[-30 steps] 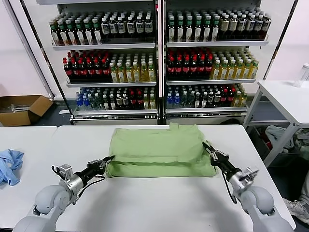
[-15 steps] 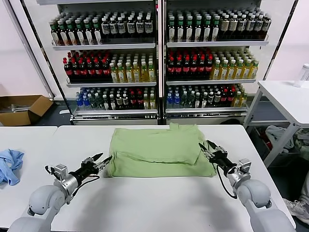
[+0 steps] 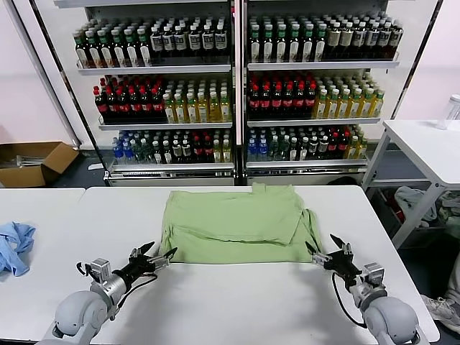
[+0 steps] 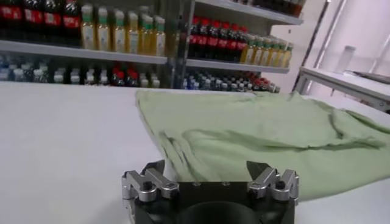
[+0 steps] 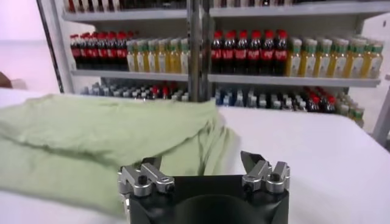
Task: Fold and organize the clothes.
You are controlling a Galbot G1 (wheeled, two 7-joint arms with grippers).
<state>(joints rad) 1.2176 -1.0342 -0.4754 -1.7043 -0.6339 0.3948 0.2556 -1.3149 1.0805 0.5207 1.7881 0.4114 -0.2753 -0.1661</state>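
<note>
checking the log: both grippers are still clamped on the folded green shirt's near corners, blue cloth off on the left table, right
Not quite. The head view shows the left gripper and right gripper open and clear of the green polo shirt. The shirt does lie folded, and the blue cloth is on the left table.

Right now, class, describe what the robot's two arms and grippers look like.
Both arms have smooth, rounded light grey shells. Each ends in a slim black gripper, left gripper and right gripper, with silver metal finger linkages, a silver-grey wrist block and a thin black cable looping beside the wrist.
</note>
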